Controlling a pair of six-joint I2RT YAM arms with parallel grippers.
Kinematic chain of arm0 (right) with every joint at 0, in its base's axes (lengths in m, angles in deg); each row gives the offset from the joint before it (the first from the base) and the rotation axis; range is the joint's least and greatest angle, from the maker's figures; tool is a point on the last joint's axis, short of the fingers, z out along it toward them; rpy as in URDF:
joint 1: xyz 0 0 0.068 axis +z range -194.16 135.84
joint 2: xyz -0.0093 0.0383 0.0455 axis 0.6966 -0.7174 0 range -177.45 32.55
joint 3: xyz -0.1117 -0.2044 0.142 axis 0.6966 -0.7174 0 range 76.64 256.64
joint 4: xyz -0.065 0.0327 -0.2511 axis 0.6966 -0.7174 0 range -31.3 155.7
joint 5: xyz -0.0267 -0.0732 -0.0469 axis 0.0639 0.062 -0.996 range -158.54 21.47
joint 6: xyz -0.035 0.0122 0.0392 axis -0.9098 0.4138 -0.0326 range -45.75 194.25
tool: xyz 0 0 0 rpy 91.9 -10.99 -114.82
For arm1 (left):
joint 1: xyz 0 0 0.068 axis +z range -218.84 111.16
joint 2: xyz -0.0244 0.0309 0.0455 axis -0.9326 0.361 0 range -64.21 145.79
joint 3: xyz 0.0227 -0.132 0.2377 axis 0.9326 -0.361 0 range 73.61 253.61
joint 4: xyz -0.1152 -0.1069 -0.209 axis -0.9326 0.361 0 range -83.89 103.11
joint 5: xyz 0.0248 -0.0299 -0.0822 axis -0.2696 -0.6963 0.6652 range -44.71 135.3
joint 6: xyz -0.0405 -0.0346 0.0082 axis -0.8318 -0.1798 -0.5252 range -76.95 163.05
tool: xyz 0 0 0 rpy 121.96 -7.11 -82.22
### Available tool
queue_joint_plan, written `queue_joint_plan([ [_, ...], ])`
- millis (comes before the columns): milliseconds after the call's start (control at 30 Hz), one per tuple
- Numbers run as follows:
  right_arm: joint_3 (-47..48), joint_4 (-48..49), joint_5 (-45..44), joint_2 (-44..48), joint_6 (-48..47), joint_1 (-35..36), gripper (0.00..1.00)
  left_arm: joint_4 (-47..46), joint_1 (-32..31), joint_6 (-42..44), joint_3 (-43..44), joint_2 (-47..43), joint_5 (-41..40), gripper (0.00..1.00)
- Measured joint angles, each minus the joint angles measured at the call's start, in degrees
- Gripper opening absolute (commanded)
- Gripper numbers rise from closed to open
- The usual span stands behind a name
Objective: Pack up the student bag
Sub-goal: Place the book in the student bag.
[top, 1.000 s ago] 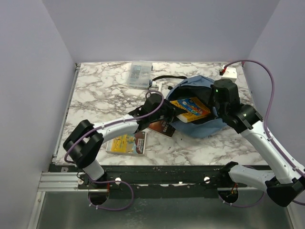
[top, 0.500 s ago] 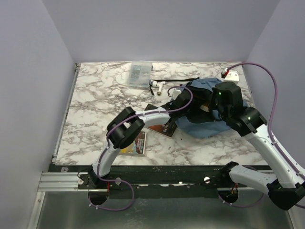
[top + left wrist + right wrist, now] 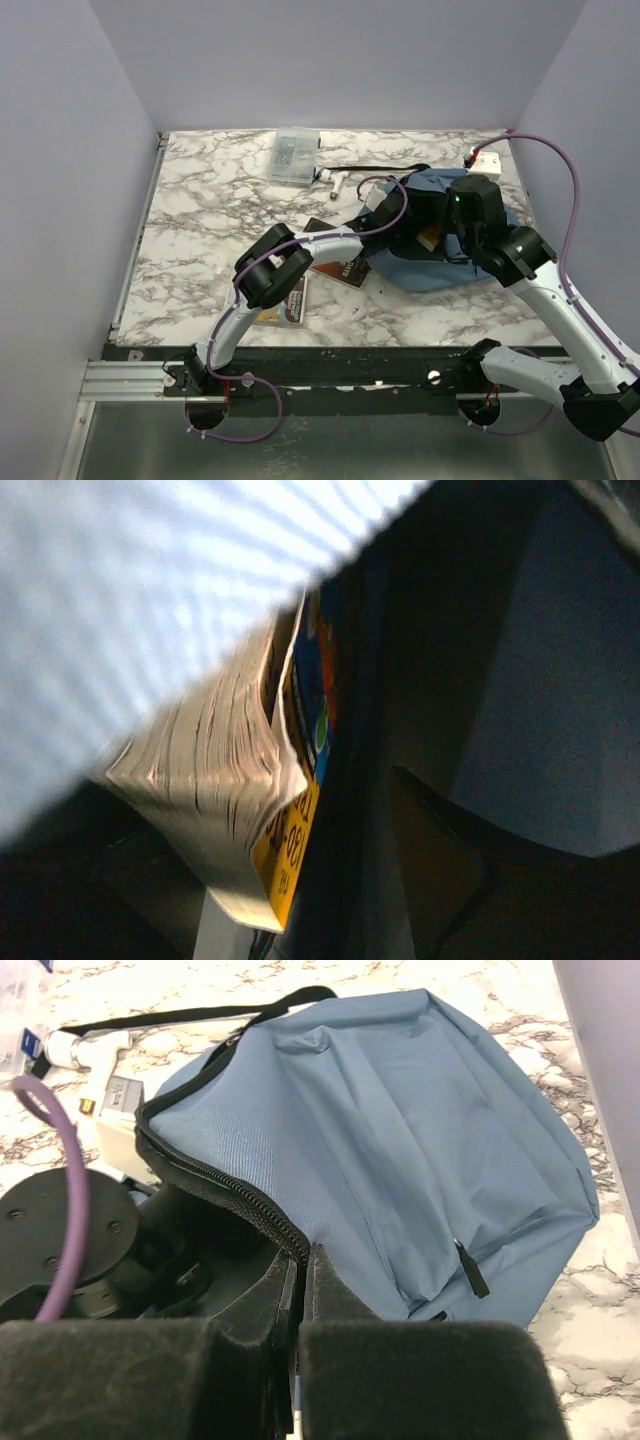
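The student bag (image 3: 455, 262), dusty blue with a black zip, lies at the right of the table; it also fills the right wrist view (image 3: 420, 1130). My left arm's wrist (image 3: 412, 212) reaches into its mouth. Inside, a thick book with a yellow cover (image 3: 225, 800) stands on edge between the open jaws of my left gripper (image 3: 290, 875). The right-hand finger (image 3: 440, 875) stands clear of the cover. My right gripper (image 3: 303, 1260) is shut on the zip rim of the bag (image 3: 235, 1200) and holds the mouth up.
A small clear plastic box (image 3: 295, 156) sits at the back. A dark book (image 3: 340, 268) and a yellow-covered one (image 3: 290, 300) lie beside the left arm. White small items (image 3: 335, 181) and a black strap (image 3: 370, 167) lie near the bag.
The left gripper has pushed deeper into the bag with the yellow book, and its jaws have opened. The bag's top now covers the book from above. The right gripper kept its grip.
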Motion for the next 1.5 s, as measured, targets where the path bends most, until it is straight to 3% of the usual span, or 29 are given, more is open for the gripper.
queue_joint_plan([
  [267,0.0,0.1,-1.3,0.0,-0.8,0.0,0.01,2.5,0.9,4.5,-0.6,-4.5,7.0,0.0],
  [600,-0.4,0.3,-3.2,0.0,-1.8,0.0,0.0,3.0,3.0,6.4,1.0,-3.9,19.1,0.0],
  [733,-2.2,1.1,-3.1,0.3,-2.6,0.0,0.01,-1.5,3.3,6.4,-4.5,-5.7,27.2,0.0],
  [900,-3.1,2.1,-3.1,1.3,-3.2,0.0,0.01,-5.2,3.5,4.7,-4.7,-5.6,35.3,0.0],
  [1167,-3.6,2.7,-2.7,1.0,-3.2,0.0,0.01,-7.7,3.5,-0.6,0.2,0.6,33.0,0.71],
  [1333,-4.0,2.7,-2.5,0.7,-3.1,0.0,0.0,-5.0,4.1,-0.4,-1.4,0.5,31.0,0.87],
  [1400,-4.2,2.7,-2.5,0.7,-3.1,0.0,0.0,-3.7,4.2,0.7,-4.5,-1.6,30.2,0.97],
  [1500,-4.6,2.7,-2.5,0.7,-2.7,0.0,0.0,0.8,4.5,3.5,-6.8,-5.1,29.4,0.98],
])
